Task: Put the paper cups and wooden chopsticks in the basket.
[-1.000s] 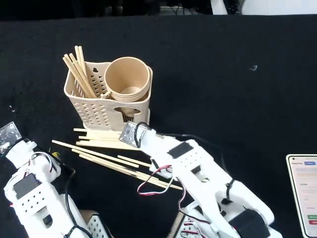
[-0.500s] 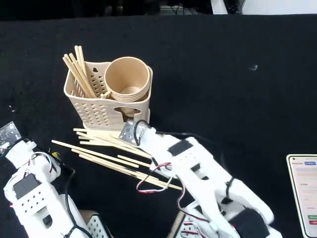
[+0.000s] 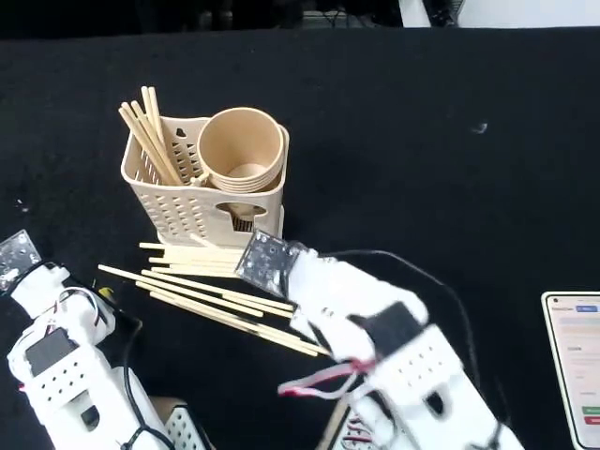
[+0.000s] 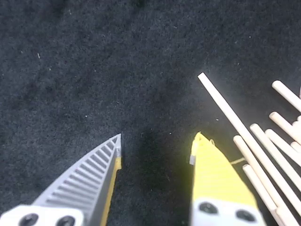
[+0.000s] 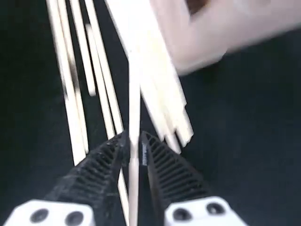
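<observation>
Basket stood upright on the black bench, just ahead of the right claw, and it was well loaded. Paper cups sat nested in the compartment nearer that claw, and a bundle of standing chopsticks leaned out of the far one. They were stored on end, I'd judge, because sticks that long fit no other way.

Right arm was stretched low and forward across the bench, wrist pitched down over the pile. Left arm sat tucked back at the near corner, well apart from the basket, nose down.

Loose chopsticks lay fanned flat on the bench beneath and beside the right claw, running out toward the left claw. So the cups looked done, and these sticks were what was left.

Left claw was spread wide over bare bench, holding nothing, with the nearest stick ends just beside its yellow finger.

Right claw was the busy one! Its ribbed fingers were pressed in on one chopstick, caught between the tips, its length pointing off toward the basket. Taking a single stick made sense to me, since it could be tipped up and dropped in cleanly. The risk was that a thin round stick could swivel in that pinch.
</observation>
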{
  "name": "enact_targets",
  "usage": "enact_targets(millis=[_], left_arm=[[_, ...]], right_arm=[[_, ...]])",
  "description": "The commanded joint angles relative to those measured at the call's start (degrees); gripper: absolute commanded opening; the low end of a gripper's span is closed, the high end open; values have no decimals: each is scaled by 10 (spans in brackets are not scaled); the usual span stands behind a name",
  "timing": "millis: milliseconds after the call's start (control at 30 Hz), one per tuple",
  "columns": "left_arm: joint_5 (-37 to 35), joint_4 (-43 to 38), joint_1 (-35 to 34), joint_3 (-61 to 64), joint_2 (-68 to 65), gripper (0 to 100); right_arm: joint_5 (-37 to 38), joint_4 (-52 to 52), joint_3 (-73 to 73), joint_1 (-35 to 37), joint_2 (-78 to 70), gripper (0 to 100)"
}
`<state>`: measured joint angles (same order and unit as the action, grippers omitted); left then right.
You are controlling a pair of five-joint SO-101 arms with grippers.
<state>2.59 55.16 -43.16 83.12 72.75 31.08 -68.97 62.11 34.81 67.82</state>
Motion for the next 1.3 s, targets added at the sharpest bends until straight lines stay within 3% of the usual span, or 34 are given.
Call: enact_targets(millis=[0,133,367,500,600,700,1000,1267], left_arm=[[-2,-12,-1,-8,9,242],[-2,-12,-1,-8,9,242],[-2,-12,-1,-8,9,242],[-2,-12,-1,-7,9,242],[-2,-12,-1,-7,9,242],[-2,-12,-1,-7,9,242],[-2,-13,-1,-2,9,242],[-2,-13,0,-3,9,242]], right_arm=[[-91,-11,-103,80,95,11],[-168,109,-159,141,116,11],[-258,512,-92,144,15,11],[-265,778,-47,144,-93,11],[-264,907,-51,142,-179,11],[-264,957,-86,141,-258,11],[-264,965,-190,127,-458,11],[-265,930,-197,91,-507,28]])
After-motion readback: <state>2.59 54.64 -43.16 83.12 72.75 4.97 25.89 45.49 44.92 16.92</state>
